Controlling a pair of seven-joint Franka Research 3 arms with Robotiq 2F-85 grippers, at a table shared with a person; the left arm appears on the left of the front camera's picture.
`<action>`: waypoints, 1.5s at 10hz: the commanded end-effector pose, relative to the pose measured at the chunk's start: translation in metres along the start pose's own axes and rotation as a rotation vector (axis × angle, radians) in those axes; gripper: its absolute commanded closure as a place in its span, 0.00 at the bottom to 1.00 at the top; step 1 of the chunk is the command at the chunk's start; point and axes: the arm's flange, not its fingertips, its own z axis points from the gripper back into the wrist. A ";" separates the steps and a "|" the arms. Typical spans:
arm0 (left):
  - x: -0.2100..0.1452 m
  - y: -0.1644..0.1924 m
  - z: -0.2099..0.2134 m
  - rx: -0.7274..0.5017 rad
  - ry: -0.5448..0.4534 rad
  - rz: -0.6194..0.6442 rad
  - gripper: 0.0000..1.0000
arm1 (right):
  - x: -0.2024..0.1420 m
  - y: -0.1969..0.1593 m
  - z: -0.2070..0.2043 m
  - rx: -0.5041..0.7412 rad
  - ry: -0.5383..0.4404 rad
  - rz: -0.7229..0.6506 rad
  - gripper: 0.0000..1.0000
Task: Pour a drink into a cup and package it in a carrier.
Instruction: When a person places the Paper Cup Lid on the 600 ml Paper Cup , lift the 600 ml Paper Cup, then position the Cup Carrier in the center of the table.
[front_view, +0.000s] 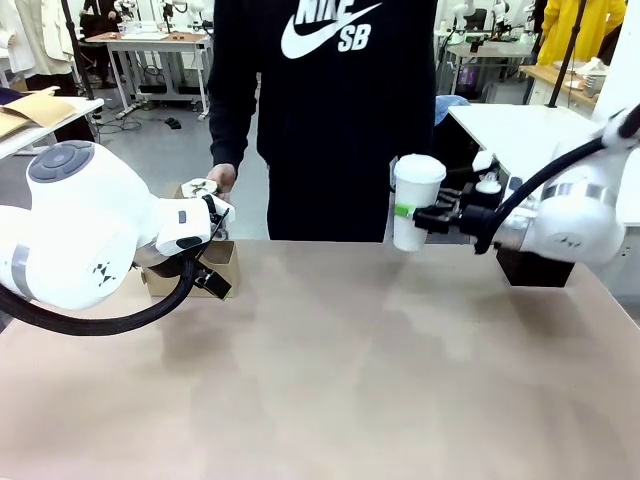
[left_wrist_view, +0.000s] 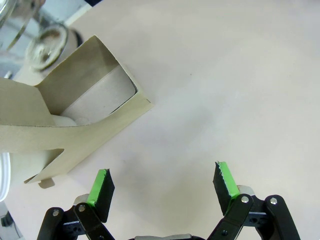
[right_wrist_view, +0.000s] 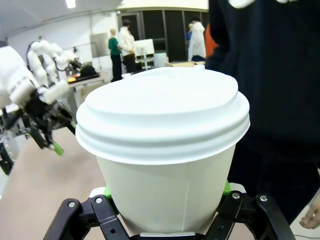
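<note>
My right gripper (front_view: 408, 214) is shut on the tall white paper cup (front_view: 415, 200) and holds it upright, high above the table's far right. In the right wrist view the white lid and the cup (right_wrist_view: 165, 150) sit between the fingers of the gripper (right_wrist_view: 165, 202). The lid hides the drink. The brown cardboard carrier (front_view: 222, 262) stands at the far left of the table. My left gripper (front_view: 214, 276) is right in front of it. In the left wrist view this gripper (left_wrist_view: 164, 184) is open beside the carrier (left_wrist_view: 75, 122), gripping nothing. A pale cup wall (left_wrist_view: 100, 95) shows inside one pocket.
A person in a black top stands at the far side, one hand (front_view: 222, 178) by a round object behind the carrier. A glass-and-chrome pitcher (left_wrist_view: 42, 42) stands past the carrier. A black box (front_view: 535, 268) sits at the far right under my right arm. The tan tabletop (front_view: 340, 380) stretches in front.
</note>
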 end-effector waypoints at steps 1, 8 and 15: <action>0.000 0.000 0.000 -0.001 -0.001 0.000 0.00 | 0.057 0.017 0.020 0.045 0.007 -0.017 0.20; 0.000 0.000 0.000 -0.001 -0.001 0.000 0.00 | 0.163 0.050 0.063 0.174 -0.070 -0.048 0.20; 0.000 0.000 0.000 -0.001 -0.001 0.000 0.00 | 0.169 0.056 0.055 0.068 -0.004 0.017 0.20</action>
